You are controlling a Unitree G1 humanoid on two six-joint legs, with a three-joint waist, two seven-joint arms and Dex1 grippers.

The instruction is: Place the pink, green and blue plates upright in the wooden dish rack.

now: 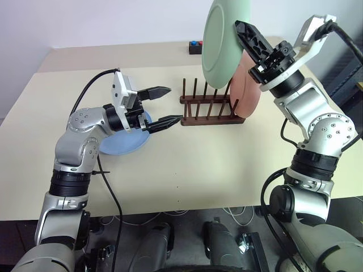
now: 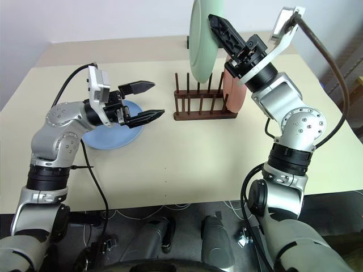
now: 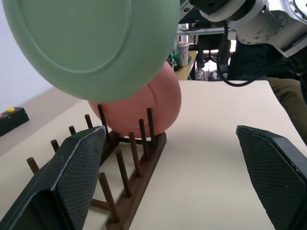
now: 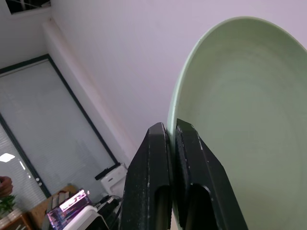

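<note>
- Watching from the side: the right end effector [image 1: 249,35] is clamped tight on the rim of the green plate [image 1: 221,42], which hangs on edge in the air above the rack [image 1: 211,107], over its right half.
- Pink plate [image 1: 249,85] is already standing in the rack at the right end, leaning a bit on the pegs.
- Blue plate [image 2: 113,133] lies flat on the worktop [image 1: 198,170] off to the left, partly hidden under the left arm.
- Left end effector [image 1: 161,105] is wide open with nothing in it, hovering just beside the rack's left end, fingers pointing at it.
- What could go wrong, imo:
  - the green plate sits really close to the pink one, so coming down a touch too far right could knock the pink plate over or out of its slot
  - the grip is only a pinch on the rim, so the plate could swivel in the fingers and land on top of a peg rather than between two
  - the rack looks light, and a bump from the plate or from the nearby left fingers could shove it along the worktop
  - letting go before the plate is seated means it probably rolls or flops flat
</note>
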